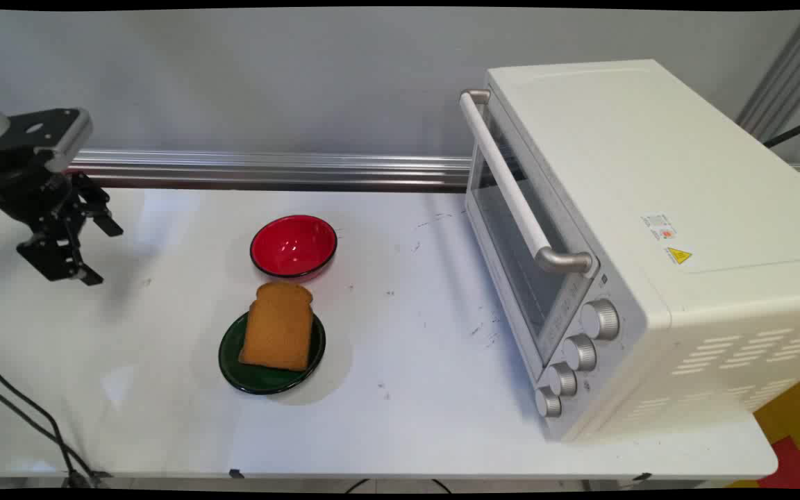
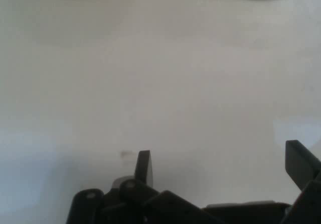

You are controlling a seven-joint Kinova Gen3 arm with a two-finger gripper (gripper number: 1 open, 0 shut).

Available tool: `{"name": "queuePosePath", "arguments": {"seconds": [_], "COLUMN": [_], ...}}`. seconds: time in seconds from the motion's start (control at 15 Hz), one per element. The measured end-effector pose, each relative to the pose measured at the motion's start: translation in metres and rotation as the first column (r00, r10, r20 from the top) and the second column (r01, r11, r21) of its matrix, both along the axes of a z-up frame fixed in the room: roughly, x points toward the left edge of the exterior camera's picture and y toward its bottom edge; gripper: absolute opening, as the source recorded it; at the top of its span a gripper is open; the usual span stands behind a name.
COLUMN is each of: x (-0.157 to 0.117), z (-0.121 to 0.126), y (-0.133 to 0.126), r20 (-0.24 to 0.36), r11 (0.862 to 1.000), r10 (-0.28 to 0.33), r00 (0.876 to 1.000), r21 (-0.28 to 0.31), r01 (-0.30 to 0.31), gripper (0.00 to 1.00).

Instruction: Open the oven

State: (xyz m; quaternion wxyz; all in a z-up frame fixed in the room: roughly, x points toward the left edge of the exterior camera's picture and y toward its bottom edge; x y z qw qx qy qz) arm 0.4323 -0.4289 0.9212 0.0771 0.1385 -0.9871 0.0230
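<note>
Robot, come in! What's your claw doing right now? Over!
End effector open, empty, above bare table at left. Nearest: red bowl, toast on green plate. Oven shut, far right.

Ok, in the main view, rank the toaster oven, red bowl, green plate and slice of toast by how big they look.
1. Toaster oven, by far the largest.
2. Green plate, a little wider than the bowl, though it sits nearer the camera, so that gap is unsure.
3. Red bowl.
4. Slice of toast, lying on the plate.

Place: we take this for a lab test bench.
Signs: we see a bare white table, aluminium rail, loose cables.
</note>
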Motion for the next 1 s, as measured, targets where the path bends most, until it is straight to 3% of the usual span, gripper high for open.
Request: {"name": "queuePosePath", "arguments": {"seconds": [0.4,1.0], "x": [-0.033,-0.159], "z": [0.007,0.055], "y": [-0.002,-0.008], "r20": [-0.087,-0.199], "r11": [0.998,0.982], "r10": [0.052,0.156], "r00": [0.995,0.967], "r21": [-0.038,-0.071], "r01": [-0.055,-0.173], "gripper": [1.0,1.0]}}
